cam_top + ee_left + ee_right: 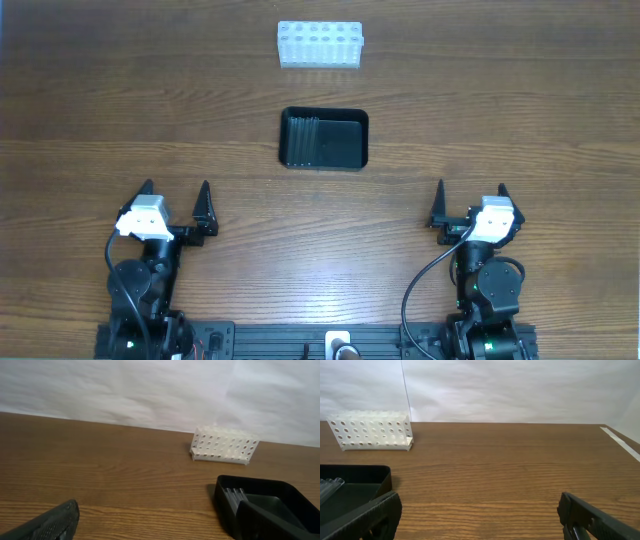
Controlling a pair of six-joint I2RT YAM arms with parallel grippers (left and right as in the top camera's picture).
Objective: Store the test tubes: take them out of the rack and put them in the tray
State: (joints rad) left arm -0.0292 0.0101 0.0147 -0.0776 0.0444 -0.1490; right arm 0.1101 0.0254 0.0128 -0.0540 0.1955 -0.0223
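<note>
Brown wooden tabletop (520,120); at its middle a black tray (345,150), and farther from the arms, apart from it, a white rack (319,46). Near the arm bases, left hand (177,190) and right hand (471,190), both spread wide, gripping nothing, well apart from the tray. Clear test tubes (301,140) lying side by side in the tray's left part.

Brown wooden tabletop (520,100), its grain running side to side, spreads across the scene. Behind its far edge hangs a white, faintly wrinkled backdrop (125,390), marked by a thin dark vertical line (406,390). A pale strip of tape (621,443) lies on the wood, starting near that far edge.
</note>
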